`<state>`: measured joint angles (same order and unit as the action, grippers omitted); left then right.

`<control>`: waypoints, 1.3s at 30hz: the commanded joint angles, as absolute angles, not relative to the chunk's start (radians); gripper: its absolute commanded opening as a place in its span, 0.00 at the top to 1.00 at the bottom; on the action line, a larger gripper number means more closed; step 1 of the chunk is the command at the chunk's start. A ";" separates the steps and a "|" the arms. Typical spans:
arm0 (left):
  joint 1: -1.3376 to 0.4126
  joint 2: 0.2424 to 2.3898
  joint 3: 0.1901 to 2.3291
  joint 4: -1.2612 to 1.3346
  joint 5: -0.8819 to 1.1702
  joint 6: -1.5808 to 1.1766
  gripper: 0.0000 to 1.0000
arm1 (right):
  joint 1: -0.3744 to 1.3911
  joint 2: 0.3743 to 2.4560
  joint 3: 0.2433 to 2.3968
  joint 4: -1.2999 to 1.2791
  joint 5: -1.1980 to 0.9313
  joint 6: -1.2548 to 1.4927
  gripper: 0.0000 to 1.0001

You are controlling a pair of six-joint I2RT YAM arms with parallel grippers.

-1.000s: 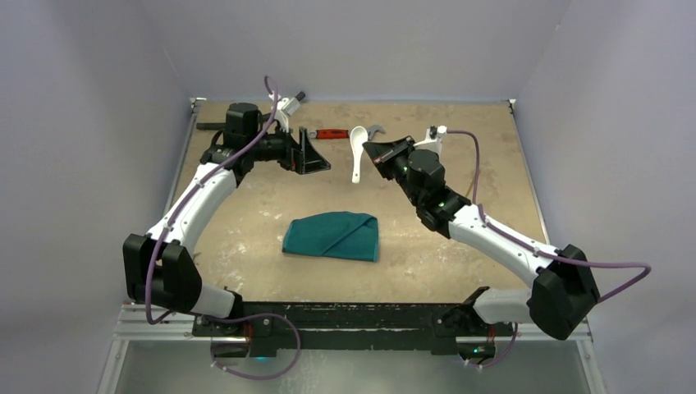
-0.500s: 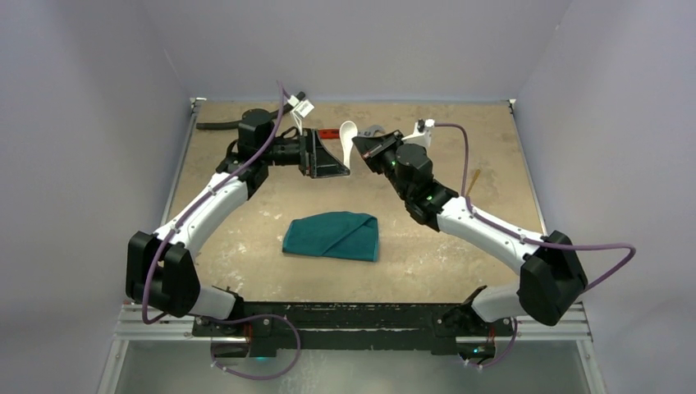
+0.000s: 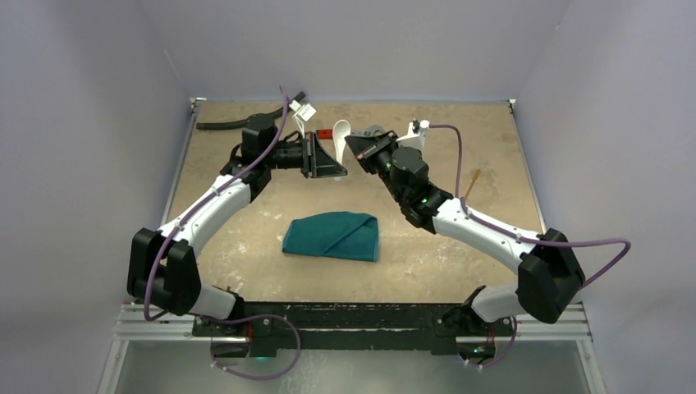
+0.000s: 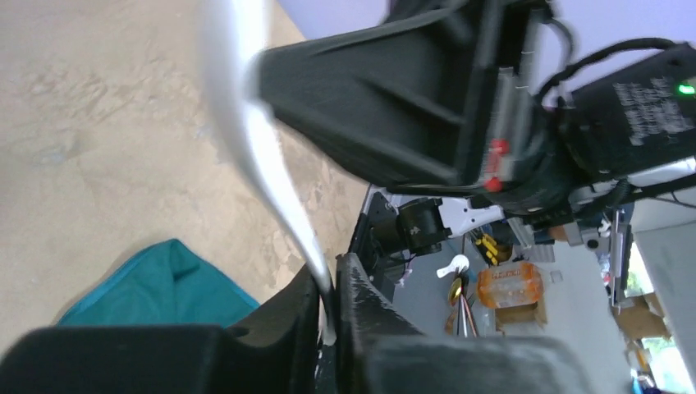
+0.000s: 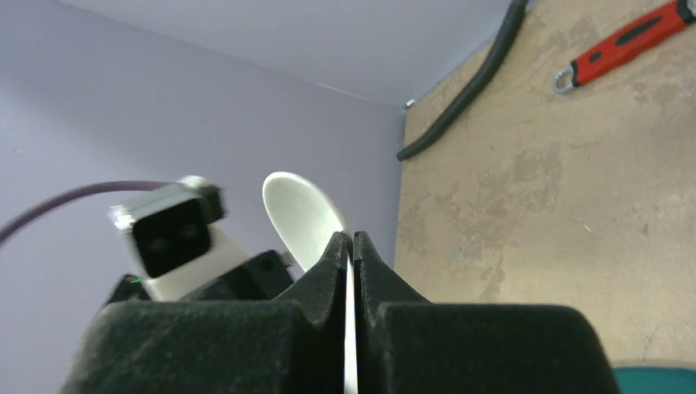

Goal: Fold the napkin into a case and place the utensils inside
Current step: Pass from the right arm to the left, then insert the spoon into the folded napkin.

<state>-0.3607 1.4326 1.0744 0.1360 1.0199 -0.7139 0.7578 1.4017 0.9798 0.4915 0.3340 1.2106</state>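
Observation:
A white plastic spoon [image 3: 341, 130] is held in the air at the back of the table between both arms. My right gripper [image 3: 354, 146] is shut on it just below the bowl; the spoon [image 5: 299, 213] rises past that gripper [image 5: 351, 238]. My left gripper [image 3: 341, 169] is shut on the end of the handle, and the spoon [image 4: 254, 148] runs up from this gripper [image 4: 328, 275] to the right one. The teal napkin [image 3: 332, 235] lies folded mid-table, apart from both grippers. The tan wooden utensil [image 3: 470, 182] lies behind the right arm.
A red-handled wrench [image 5: 628, 41] lies at the back, partly hidden behind the grippers in the top view. A black hose [image 3: 222, 125] runs along the back left edge. Purple walls close in the table on three sides.
The right arm carried the spoon leftward while the left arm moved right to meet it. The left gripper, open before, has shut on the spoon's handle.

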 commanded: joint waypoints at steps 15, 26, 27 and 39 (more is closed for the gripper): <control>-0.350 1.508 1.263 -0.634 1.080 -0.014 1.00 | 0.442 1.413 1.434 -0.123 -0.729 0.260 0.21; -0.350 1.611 1.391 -1.153 1.102 0.438 1.00 | 0.471 1.487 1.455 -0.342 -0.808 0.003 0.27; -0.349 1.614 1.394 -1.162 1.112 0.447 1.00 | 0.486 1.490 1.449 -0.345 -0.799 0.003 0.27; -0.351 1.656 1.439 -1.312 1.148 0.572 1.00 | 0.599 1.537 1.401 -0.312 -0.719 -0.018 0.44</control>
<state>-0.3500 1.6520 1.3899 -1.2289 1.0859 0.4747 0.5896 1.5398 1.4242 -0.3511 -0.7456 -0.0185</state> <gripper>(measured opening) 0.032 0.607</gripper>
